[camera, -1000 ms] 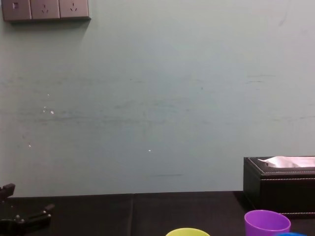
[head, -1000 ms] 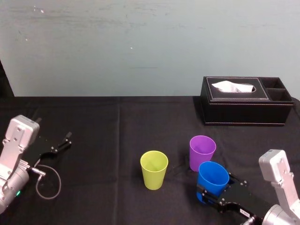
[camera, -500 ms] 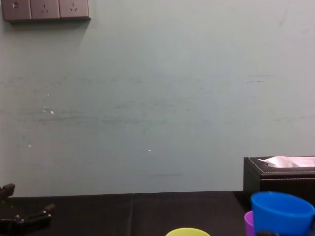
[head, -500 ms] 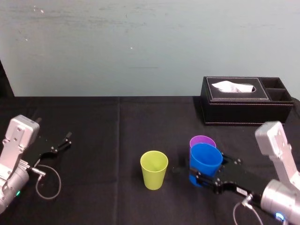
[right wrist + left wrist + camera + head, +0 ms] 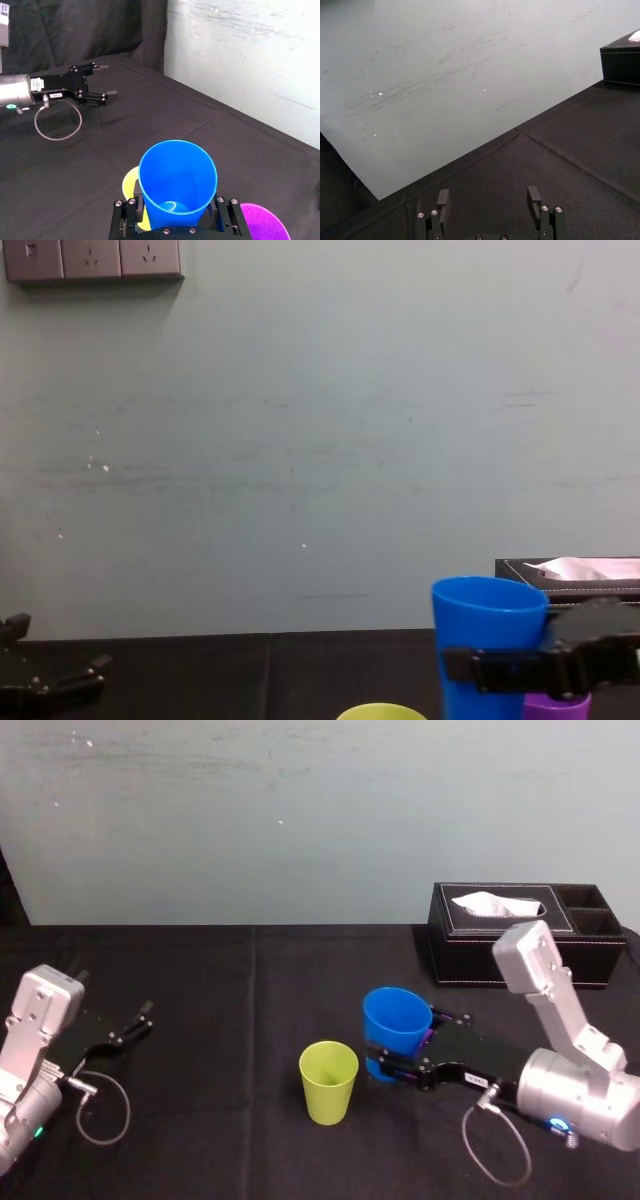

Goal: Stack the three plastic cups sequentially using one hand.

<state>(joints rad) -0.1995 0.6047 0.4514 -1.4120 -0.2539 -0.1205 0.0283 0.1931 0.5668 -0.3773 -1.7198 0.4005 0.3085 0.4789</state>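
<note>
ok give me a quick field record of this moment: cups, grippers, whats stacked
right gripper: shut on the blue plastic cup, clamping its lower wall
blue plastic cup: upright, rim higher than the other two rims in the chest view
yellow-green plastic cup: upright on the black table, standing alone
purple plastic cup: upright, beside the right gripper
left gripper: open, idle at the table's left
black leather tissue box: back right, untouched
stacked: no cup nested yet
</note>
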